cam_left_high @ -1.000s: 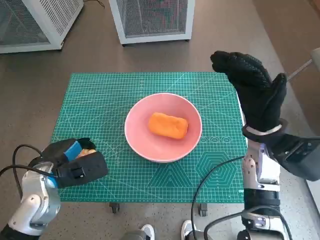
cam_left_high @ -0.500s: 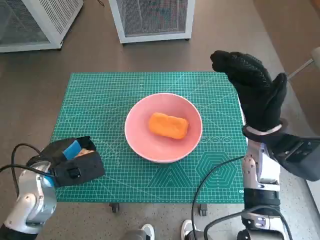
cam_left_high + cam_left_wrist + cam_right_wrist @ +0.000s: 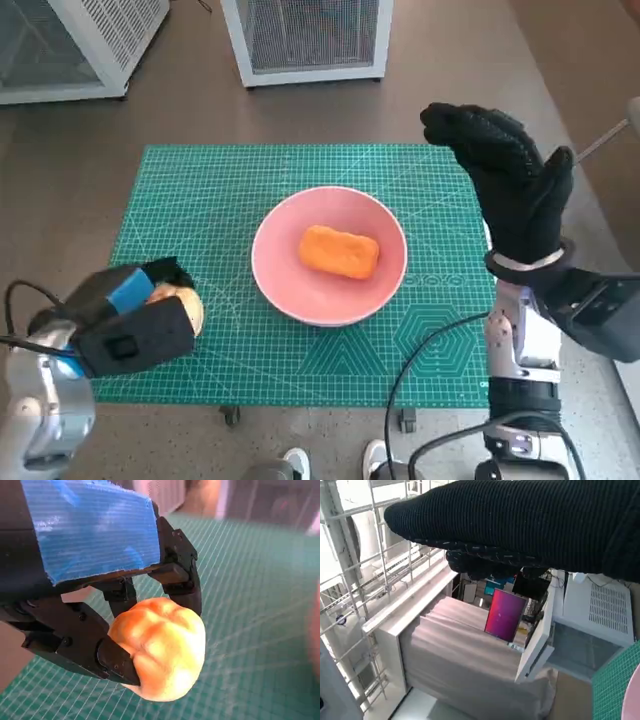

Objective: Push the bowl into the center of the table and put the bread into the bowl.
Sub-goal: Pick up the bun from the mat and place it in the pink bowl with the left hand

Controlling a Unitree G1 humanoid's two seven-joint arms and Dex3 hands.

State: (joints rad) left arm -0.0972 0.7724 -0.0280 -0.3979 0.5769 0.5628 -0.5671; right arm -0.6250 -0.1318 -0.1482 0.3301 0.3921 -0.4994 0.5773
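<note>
Fingers (image 3: 117, 657) of the left hand (image 3: 125, 318) clamp the bread roll (image 3: 160, 655) between them above the mat (image 3: 230, 200).

Green cutting mat (image 3: 300, 190) with pale grid lines, covering the small table. Beyond the mat's far edge, two white cabinets with mesh fronts: one (image 3: 305, 38) directly behind, another (image 3: 70, 45) behind and to the left. Brown floor (image 3: 60, 190) around the mat. Near its front edge, table castors (image 3: 232, 415).
</note>
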